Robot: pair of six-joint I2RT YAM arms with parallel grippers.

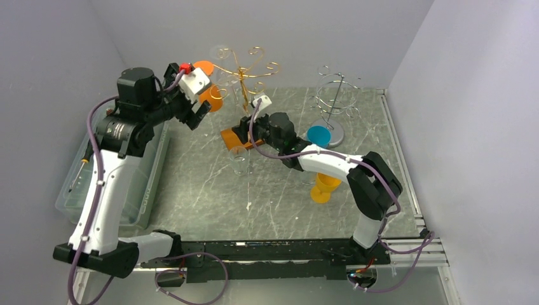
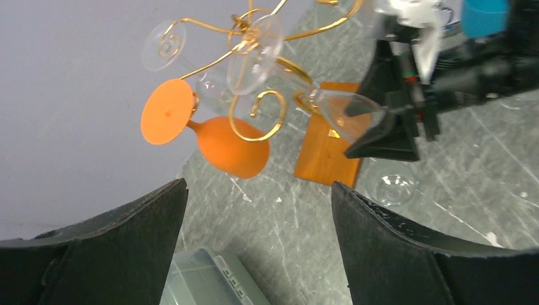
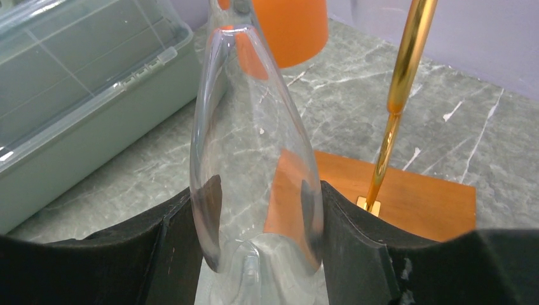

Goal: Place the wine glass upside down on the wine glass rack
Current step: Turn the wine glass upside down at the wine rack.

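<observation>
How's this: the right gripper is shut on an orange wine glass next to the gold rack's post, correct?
Not quite. The right wrist view shows the right gripper shut on a clear wine glass, not an orange one; it is next to the gold rack's post.

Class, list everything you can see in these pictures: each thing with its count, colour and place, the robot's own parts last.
gold rack: one, gold, wooden base, mid-table
silver rack: one, silver, back right
hanging clear glass: one, clear, on the gold rack
standing clear glasses: two, clear, on the table
held clear glass: one, clear, between the right fingers
orange glass: one, orange, hanging on the gold rack
teal glass: one, teal, by the silver rack
yellow-orange glass: one, under the right arm
bin: one, clear plastic, left edge
left gripper: black, open
right gripper: black, gripping
</observation>
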